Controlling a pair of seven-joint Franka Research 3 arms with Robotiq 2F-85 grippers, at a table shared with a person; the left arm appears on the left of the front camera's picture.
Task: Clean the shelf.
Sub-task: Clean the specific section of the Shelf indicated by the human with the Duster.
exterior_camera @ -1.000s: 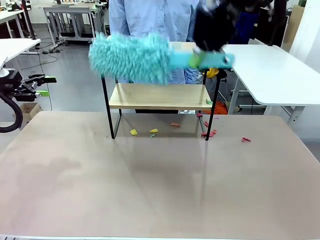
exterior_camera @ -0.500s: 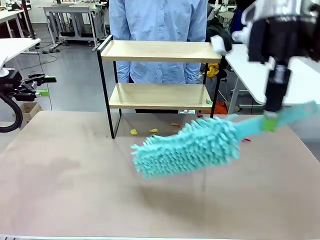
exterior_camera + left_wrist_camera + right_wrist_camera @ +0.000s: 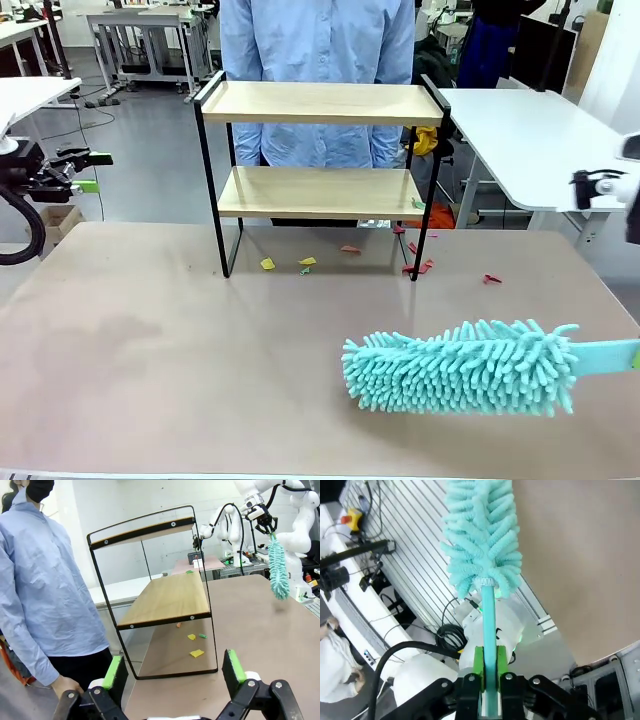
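So, starting on the left: the left gripper (image 3: pixel 90 171) sits parked off the left edge of the tabletop (image 3: pixel 200 380), wide open with nothing in it. Its own camera looks between the green pads (image 3: pixel 112 672) at the shelf (image 3: pixel 165 597).

The shelf (image 3: pixel 320 103) stands at the far middle of the tabletop, right in front of a person (image 3: pixel 318 40) in a light blue shirt. The top wooden board looks bare from here, but a green scrap lies at the right end of the lower one. Little paper scraps (image 3: pixel 267 264) lie on the tabletop under it, and more red ones (image 3: pixel 420 267) lie by its right legs.

Over on the right front, well away from the shelf, is the fluffy teal duster (image 3: pixel 460 368). From the left wrist view it looks to hang just off the surface. The right gripper (image 3: pixel 489 662) is clamped tight on the duster's thin handle, down near the end.

What I'd worry about:
- That handle is skinny and held far from the head, so any push against a board could twist it in the gripper.
- The frame is thin and light, so a sideways swing could shove or tip the shelf toward the person.
- A hard sweep near the legs would probably just scatter the scraps off the edge.
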